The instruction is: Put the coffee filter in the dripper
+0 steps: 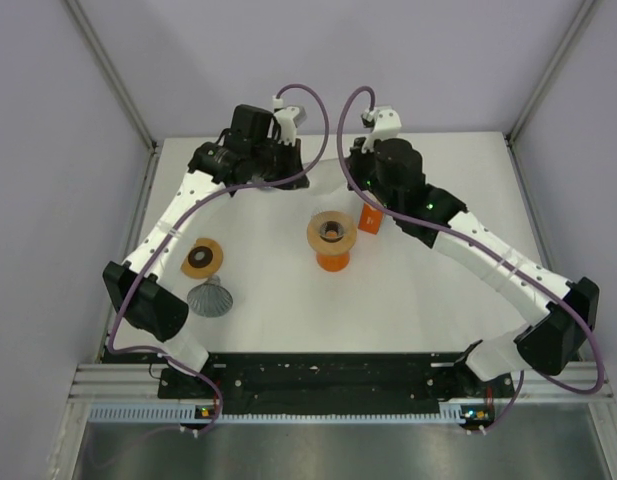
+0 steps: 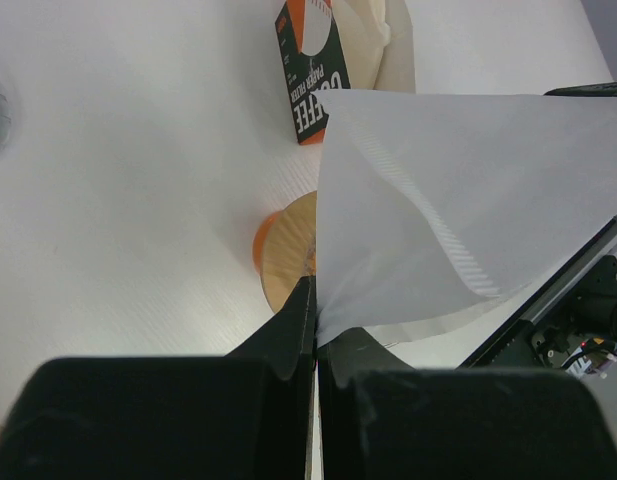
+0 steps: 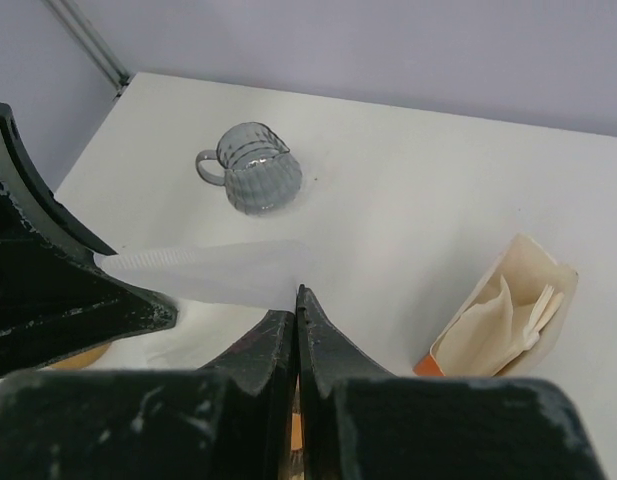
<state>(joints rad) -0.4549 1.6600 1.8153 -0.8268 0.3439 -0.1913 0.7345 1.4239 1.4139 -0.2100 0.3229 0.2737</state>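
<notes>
While left gripper [image 2: 315, 300] pinches the coffee filter [image 2: 438, 200] by one corner, dripper [image 2: 286, 250] lies just beyond those tips. Right gripper [image 3: 298, 295] — closed.

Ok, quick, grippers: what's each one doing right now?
Left gripper: closed on the paper filter.
Right gripper: closed; cannot tell if it pinches the filter's edge.
</notes>
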